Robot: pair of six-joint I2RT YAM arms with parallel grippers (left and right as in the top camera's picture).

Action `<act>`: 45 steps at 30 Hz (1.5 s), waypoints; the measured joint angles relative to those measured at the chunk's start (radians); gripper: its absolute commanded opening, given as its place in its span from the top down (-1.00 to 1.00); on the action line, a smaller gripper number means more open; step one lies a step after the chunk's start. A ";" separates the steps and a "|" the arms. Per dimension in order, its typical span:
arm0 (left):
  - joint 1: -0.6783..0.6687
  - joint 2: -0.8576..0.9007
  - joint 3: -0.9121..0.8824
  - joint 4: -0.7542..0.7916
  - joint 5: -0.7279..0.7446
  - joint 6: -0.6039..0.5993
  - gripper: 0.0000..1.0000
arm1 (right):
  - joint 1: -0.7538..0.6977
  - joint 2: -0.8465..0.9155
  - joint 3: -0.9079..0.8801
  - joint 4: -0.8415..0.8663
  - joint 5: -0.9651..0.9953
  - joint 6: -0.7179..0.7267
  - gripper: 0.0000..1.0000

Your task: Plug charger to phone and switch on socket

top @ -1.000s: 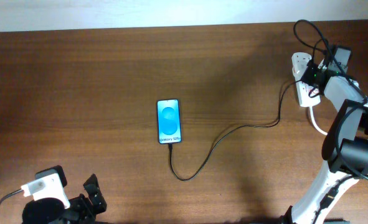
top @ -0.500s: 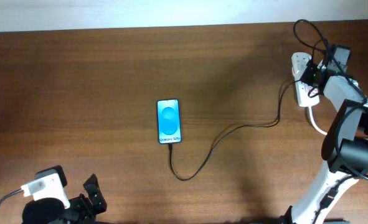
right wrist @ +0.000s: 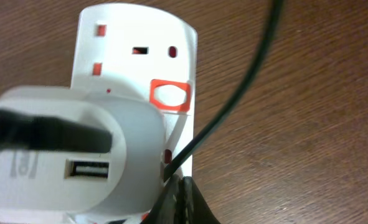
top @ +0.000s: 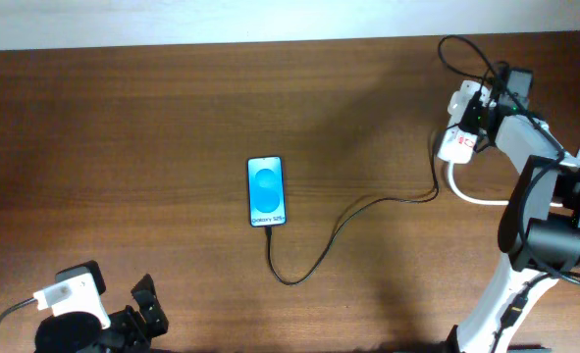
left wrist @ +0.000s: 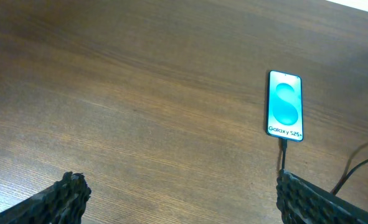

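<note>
The phone point(top: 266, 191) lies face up mid-table with its blue screen lit; it also shows in the left wrist view point(left wrist: 285, 106). The charger's black cable point(top: 368, 204) runs from the phone's bottom edge, loops, and leads to the white adapter point(right wrist: 71, 149) plugged into the socket point(top: 454, 147). The socket point(right wrist: 134, 62) is white with red markings. My right gripper point(right wrist: 180, 199) is shut, its tips against the socket's edge beside the adapter, with the cable passing next to them. My left gripper point(left wrist: 184, 205) is open and empty near the table's front left.
The socket's thick white cord point(top: 476, 199) curves off toward the right arm's base point(top: 554, 245). A loop of black cable point(top: 466, 49) lies behind the socket near the far edge. The table's far edge meets a white wall.
The socket has slid and turned to the left under my right gripper, and its white cord has swung with it. The phone and left arm have not moved.
</note>
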 measured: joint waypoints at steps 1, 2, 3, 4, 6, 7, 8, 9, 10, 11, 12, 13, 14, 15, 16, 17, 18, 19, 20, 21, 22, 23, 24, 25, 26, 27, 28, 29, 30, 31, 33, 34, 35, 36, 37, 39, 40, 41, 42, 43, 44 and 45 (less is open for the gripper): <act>0.000 0.000 0.000 0.000 0.000 0.000 -0.98 | 0.014 0.001 0.002 -0.011 0.025 -0.002 0.91; 0.000 0.000 0.000 0.000 0.000 0.000 -0.98 | 0.019 0.001 0.002 -0.017 0.035 -0.004 0.92; 0.000 0.000 0.000 0.000 0.000 0.000 -0.99 | 0.021 0.001 0.003 -0.029 0.044 -0.007 0.92; 0.000 0.000 0.000 0.000 0.000 0.000 -0.98 | 0.021 0.001 0.003 -0.032 0.045 -0.011 0.91; 0.000 0.000 0.000 0.000 0.000 0.000 -0.98 | 0.021 -0.002 0.003 -0.037 0.045 -0.015 0.92; 0.000 0.000 0.000 0.000 0.000 0.000 -0.99 | 0.021 -0.005 0.003 -0.047 0.044 -0.016 0.92; 0.000 0.000 0.000 0.000 0.000 0.000 -0.98 | 0.021 -0.011 0.002 -0.061 0.037 -0.016 0.92; 0.000 0.000 0.000 0.000 0.000 0.000 -0.98 | 0.022 -0.014 0.002 -0.064 0.034 -0.015 0.92; 0.000 0.000 0.000 0.000 0.000 0.000 -0.98 | 0.021 -0.016 0.001 -0.065 0.031 -0.016 0.92; 0.000 0.000 0.000 0.000 0.000 0.000 -0.98 | 0.021 -0.026 -0.002 -0.069 0.021 -0.025 0.92; 0.000 0.000 0.000 0.000 0.000 0.000 -0.98 | 0.021 -0.037 -0.007 -0.079 0.002 -0.037 0.91; 0.000 0.000 0.000 0.000 0.000 0.000 -0.98 | 0.025 -0.055 -0.019 -0.100 -0.032 -0.074 0.92; 0.000 0.000 0.000 0.000 0.000 0.000 -0.98 | 0.027 -0.060 -0.021 -0.110 -0.045 -0.106 0.92; 0.000 0.000 0.000 0.000 0.000 0.000 -0.98 | 0.028 -0.062 -0.022 -0.118 -0.054 -0.134 0.92; 0.000 0.000 0.000 0.000 0.000 0.000 -0.98 | 0.029 -0.065 -0.022 -0.129 -0.061 -0.169 0.92; 0.000 0.000 0.000 0.000 0.000 0.000 -0.98 | 0.031 -0.065 -0.022 -0.132 -0.061 -0.198 0.91; 0.000 0.000 0.000 0.000 0.000 0.000 -0.98 | 0.031 -0.065 -0.022 -0.132 -0.045 -0.222 0.92; 0.000 0.000 0.000 0.000 0.000 0.000 -0.98 | 0.032 -0.065 -0.022 -0.132 -0.023 -0.238 0.92; 0.000 0.000 0.000 0.000 0.000 0.000 -0.98 | 0.032 -0.065 -0.022 -0.140 0.015 -0.264 0.92; 0.000 0.000 0.000 0.000 0.000 0.000 -0.98 | 0.032 -0.065 -0.022 -0.148 0.037 -0.281 0.92; 0.000 0.000 0.000 0.000 0.000 0.000 -0.98 | 0.032 -0.065 -0.022 -0.152 0.077 -0.309 0.92; 0.000 0.000 0.000 0.000 0.000 0.000 -0.98 | 0.032 -0.065 -0.020 -0.151 0.105 -0.331 0.92; 0.000 0.000 0.000 0.000 0.000 0.000 -0.98 | 0.032 -0.065 -0.012 -0.155 0.122 -0.357 0.92; 0.000 0.000 0.000 0.000 0.000 0.000 -0.98 | 0.032 -0.065 0.006 -0.166 0.135 -0.383 0.92; 0.000 0.000 0.000 0.000 0.000 0.000 -0.98 | 0.032 -0.065 0.031 -0.173 0.143 -0.409 0.92; 0.000 0.000 0.000 0.000 0.000 0.000 -0.98 | 0.033 -0.065 0.056 -0.177 0.147 -0.438 0.92; 0.000 0.000 0.000 0.000 0.000 0.000 -0.98 | 0.035 -0.065 0.076 -0.185 0.148 -0.469 0.92; 0.000 0.000 0.000 0.000 0.000 0.000 -0.99 | 0.039 -0.065 0.088 -0.190 0.148 -0.495 0.92; 0.000 0.000 0.000 0.000 0.000 0.000 -0.98 | 0.044 -0.065 0.093 -0.195 0.146 -0.520 0.92; 0.000 0.000 0.000 0.000 0.000 0.000 -0.99 | 0.056 -0.065 0.095 -0.214 0.140 -0.568 0.92; 0.000 0.000 0.000 0.000 0.000 0.000 -0.98 | 0.066 -0.065 0.095 -0.225 0.126 -0.604 0.92; 0.000 0.000 0.000 0.000 0.000 0.000 -0.98 | 0.068 -0.065 0.095 -0.225 0.121 -0.616 0.92; 0.000 0.000 0.000 0.000 0.000 0.000 -0.98 | 0.069 -0.065 0.096 -0.240 0.116 -0.642 0.91; 0.000 0.000 0.000 0.000 0.000 0.000 -0.98 | 0.069 -0.065 0.096 -0.252 0.111 -0.660 0.91; 0.000 0.000 0.000 0.000 0.000 0.000 -0.98 | 0.069 -0.065 0.096 -0.254 0.107 -0.678 0.92; 0.000 0.000 0.000 0.000 0.000 0.000 -0.98 | 0.069 -0.065 0.096 -0.253 0.096 -0.705 0.92; 0.000 0.000 0.000 0.000 0.000 0.000 -0.98 | 0.069 -0.065 0.096 -0.253 0.092 -0.715 0.91; 0.000 0.000 0.000 0.000 0.000 0.000 -0.98 | 0.069 -0.065 0.096 -0.251 0.088 -0.731 0.92; 0.000 0.000 0.000 0.000 0.000 0.000 -0.98 | 0.069 -0.065 0.096 -0.246 0.085 -0.743 0.91; 0.000 0.000 0.000 0.000 0.000 0.000 -0.98 | 0.069 -0.065 0.096 -0.239 0.082 -0.755 0.91; 0.000 0.000 0.000 0.000 0.000 0.000 -0.98 | 0.069 -0.064 0.096 -0.233 0.081 -0.775 0.91; 0.000 0.000 0.000 0.000 0.000 0.000 -0.98 | 0.069 -0.061 0.096 -0.230 0.081 -0.812 0.92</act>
